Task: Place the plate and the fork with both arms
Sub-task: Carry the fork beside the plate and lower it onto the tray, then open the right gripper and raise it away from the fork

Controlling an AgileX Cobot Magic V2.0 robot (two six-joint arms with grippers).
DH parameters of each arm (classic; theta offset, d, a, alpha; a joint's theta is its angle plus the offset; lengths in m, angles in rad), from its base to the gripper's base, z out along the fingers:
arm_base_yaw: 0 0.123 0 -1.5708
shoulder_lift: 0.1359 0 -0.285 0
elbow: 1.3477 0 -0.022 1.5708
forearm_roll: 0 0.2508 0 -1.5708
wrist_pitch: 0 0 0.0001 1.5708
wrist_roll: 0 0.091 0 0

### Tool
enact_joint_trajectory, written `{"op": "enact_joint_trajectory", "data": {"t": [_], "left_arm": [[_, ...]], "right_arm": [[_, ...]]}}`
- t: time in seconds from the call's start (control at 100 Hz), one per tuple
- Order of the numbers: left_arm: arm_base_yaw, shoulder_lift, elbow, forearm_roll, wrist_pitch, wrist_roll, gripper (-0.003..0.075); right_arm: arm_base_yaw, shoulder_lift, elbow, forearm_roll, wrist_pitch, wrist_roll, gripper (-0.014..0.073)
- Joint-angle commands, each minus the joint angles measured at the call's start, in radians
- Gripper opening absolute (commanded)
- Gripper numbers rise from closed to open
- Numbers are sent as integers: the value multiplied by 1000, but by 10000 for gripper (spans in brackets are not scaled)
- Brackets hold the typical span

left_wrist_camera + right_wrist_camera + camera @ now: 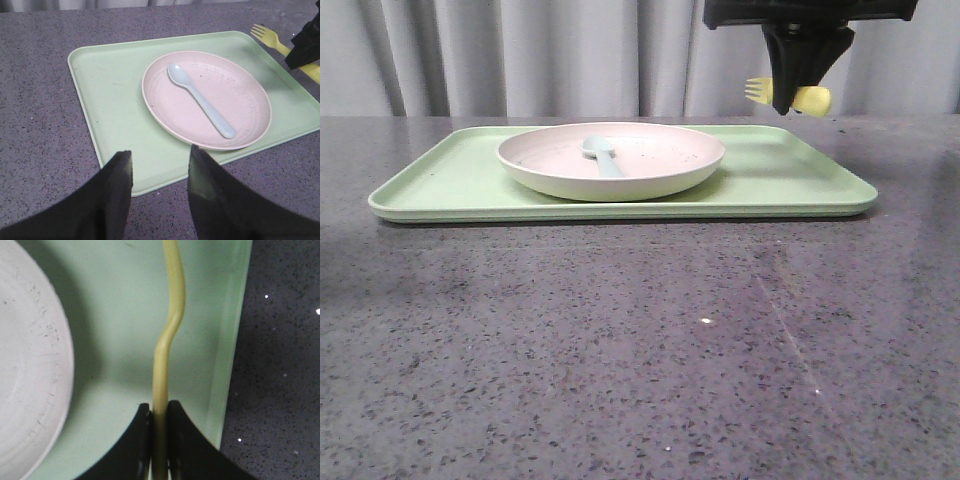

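- Right end effector [798, 95]: fingers pressed together on the fork [790, 97], pinching the flat handle edge-on; raised well above the tabletop [640, 340], over the tray's 3 o'clock end in the front view.
- Fork: held level, tines pointing toward 9 o'clock in the front view, not yet set down; seen from the right wrist camera, hanging over bare tray between plate and tray rim.
- Left end effector [159, 172]: fingers spread, nothing between them; hovering well above the tray's near edge, clear of the plate.
- Plate [611, 158]: resting on the light green tray [800, 190], left of centre, flat and upright.
- Pale blue-grey spoon [200, 99]: lying inside the plate, bowl toward 11 o'clock, handle toward 5 o'clock in the left wrist view.
- Handling, fork: probably light, thin plastic, likely to flex and twist under a tight pinch; smooth handle apt to pivot in the grip; best held mid-handle, as now, and lowered flat before release.
- Handling, plate: probably rigid and light, with a smooth shallow rim; no handle, so the rim is the only purchase; best taken at the rim nearest the left end effector, one finger over and one under, kept level so the loose spoon does not slide.
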Motion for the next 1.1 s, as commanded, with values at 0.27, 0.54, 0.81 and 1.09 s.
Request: {"op": "enact_joint_trajectory", "data": {"t": [0.27, 0.54, 0.81, 1.09], "left_arm": [[-7, -12, -28, -24, -72, -12, 273], [-7, -12, -28, -24, -72, -12, 273], [-7, -12, -28, -24, -72, -12, 273], [-7, -12, -28, -24, -72, -12, 273]], "right_arm": [[-6, -60, 65, 8, -41, -2, -68], [-6, -60, 65, 14, -51, -2, 111], [-6, -61, 65, 14, -52, -2, 308], [-6, -82, 65, 14, -59, 9, 308]]}}
